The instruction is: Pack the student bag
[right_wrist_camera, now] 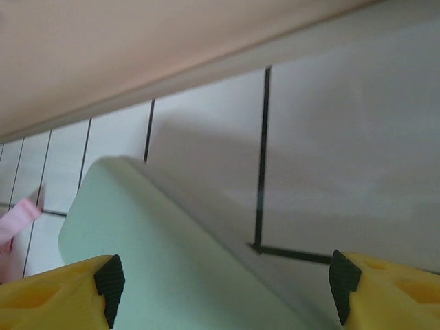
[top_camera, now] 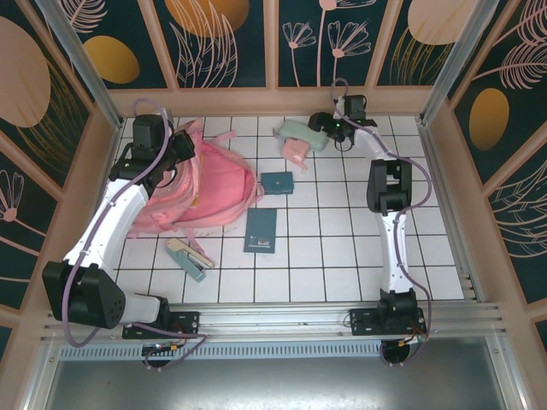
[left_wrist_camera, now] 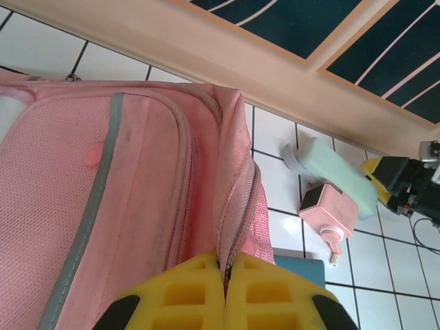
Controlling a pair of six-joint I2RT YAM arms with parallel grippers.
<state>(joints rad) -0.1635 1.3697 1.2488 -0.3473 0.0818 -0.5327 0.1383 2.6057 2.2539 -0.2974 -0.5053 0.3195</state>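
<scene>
Soft pink mesh student bag (left_wrist_camera: 137,179)

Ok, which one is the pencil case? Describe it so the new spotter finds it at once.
Start at the student bag, the big pink backpack on the left, then look right along the far wall. The pencil case lies there by the open right gripper. It alone is pale mint green, long and rounded; the small box beside it is pink.
</scene>
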